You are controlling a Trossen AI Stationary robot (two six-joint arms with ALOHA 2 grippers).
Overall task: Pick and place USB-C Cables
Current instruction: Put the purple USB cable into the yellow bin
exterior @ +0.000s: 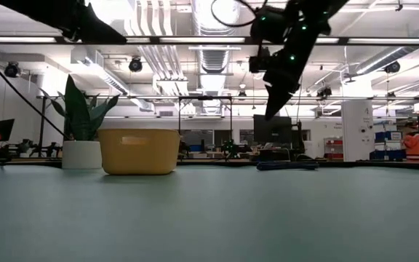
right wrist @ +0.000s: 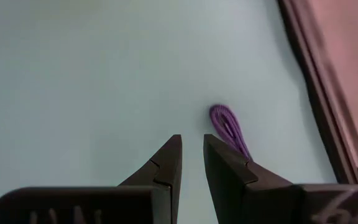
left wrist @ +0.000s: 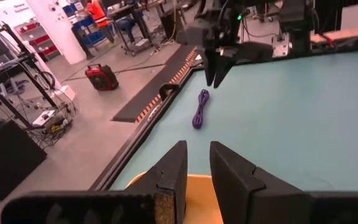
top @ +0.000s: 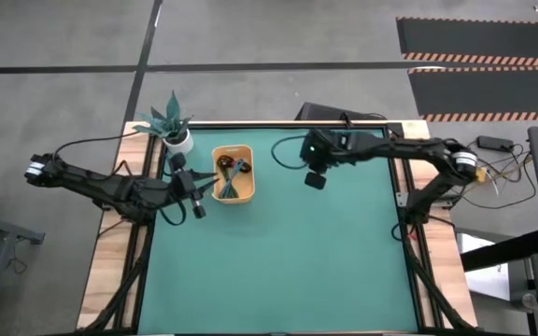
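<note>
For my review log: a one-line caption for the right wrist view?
Right gripper, jaws slightly apart and empty, hovers above the green mat beside the coiled purple USB-C cable.

Two slim black jointed arms, trailing black cables, green indicator lights, dark wedge-shaped fingers (right wrist: 166, 163)

Up at the far left corner of the surface (top: 278, 261) stands a potted plant (top: 171, 126), and just to its right sits the tray (top: 233, 174), with cable bundles (top: 231, 177) lying inside it. The left tool (top: 197, 198) hangs just left of the tray, at its near side. Over to the right, near the far edge, the right tool (top: 316, 179) hangs above the surface, with one lone cable (left wrist: 201, 108) lying on the surface beneath and just beyond it, well apart from the tray.
</note>
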